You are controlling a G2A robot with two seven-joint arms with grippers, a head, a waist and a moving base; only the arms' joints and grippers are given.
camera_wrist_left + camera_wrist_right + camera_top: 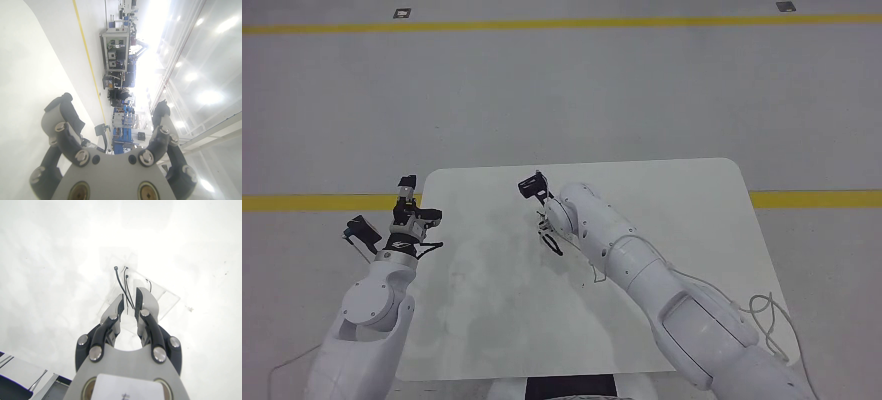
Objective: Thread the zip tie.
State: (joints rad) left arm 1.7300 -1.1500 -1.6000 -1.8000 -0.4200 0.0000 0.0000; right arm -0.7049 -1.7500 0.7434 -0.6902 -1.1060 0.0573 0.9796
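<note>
White desk (682,200) bears a clear plate (168,297) where the ties (119,280) lie; the right tool (129,294) hangs just above the plate, jaws part open on nothing, and the left tool (114,100) gapes empty well apart from the plate. Best, I judge, to straddle one strap near its tail, clear of those crossing it, and close gently. They are thin black straps with small square heads.

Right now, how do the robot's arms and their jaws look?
The left arm and right arm: rounded glossy white shells, a thin white cable beside the right. The left gripper and right gripper: silver plates, black links, round bolts; right jaws have ribbed black pads.
</note>
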